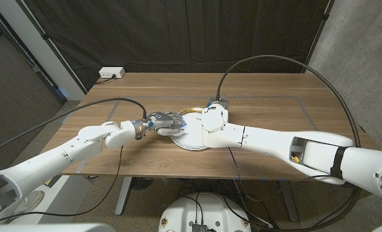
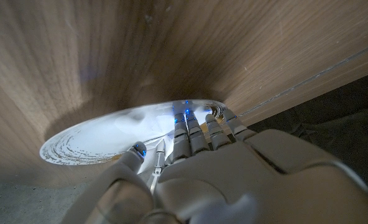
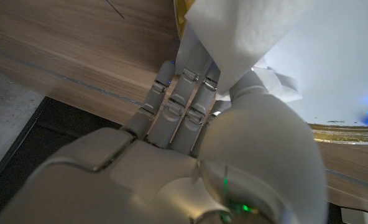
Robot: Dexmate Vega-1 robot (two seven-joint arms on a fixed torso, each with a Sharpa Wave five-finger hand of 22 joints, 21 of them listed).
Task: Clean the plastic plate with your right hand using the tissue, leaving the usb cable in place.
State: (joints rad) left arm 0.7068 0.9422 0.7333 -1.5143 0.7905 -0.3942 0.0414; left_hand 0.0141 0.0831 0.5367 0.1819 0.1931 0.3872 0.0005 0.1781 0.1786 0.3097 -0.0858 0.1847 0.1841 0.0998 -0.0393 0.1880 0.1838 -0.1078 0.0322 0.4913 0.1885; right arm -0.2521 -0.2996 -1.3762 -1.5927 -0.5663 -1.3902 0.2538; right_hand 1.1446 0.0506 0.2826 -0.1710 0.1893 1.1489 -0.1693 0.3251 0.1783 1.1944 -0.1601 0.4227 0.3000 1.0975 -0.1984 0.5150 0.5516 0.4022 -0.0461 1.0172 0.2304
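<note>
Plate (image 1: 190, 143) is seen mid-table (image 1: 275, 96), white with a gold-streaked rim, near the front edge. Left hand (image 1: 164, 121) is laid on the plate's left rim, fingers (image 2: 190, 127) spread over the plate (image 2: 103, 140) in the left wrist view; whether the rim is actually gripped cannot be told. Right hand (image 1: 213, 119) is held over the plate's far right part. Tissue (image 3: 246, 37) is pinched between thumb and fingers (image 3: 184, 93) of the right hand (image 3: 190, 143), hanging over the plate (image 3: 339, 68) surface in the right wrist view. A cable can be made out. A white box (image 1: 111, 73) is seen at the far left table edge.
</note>
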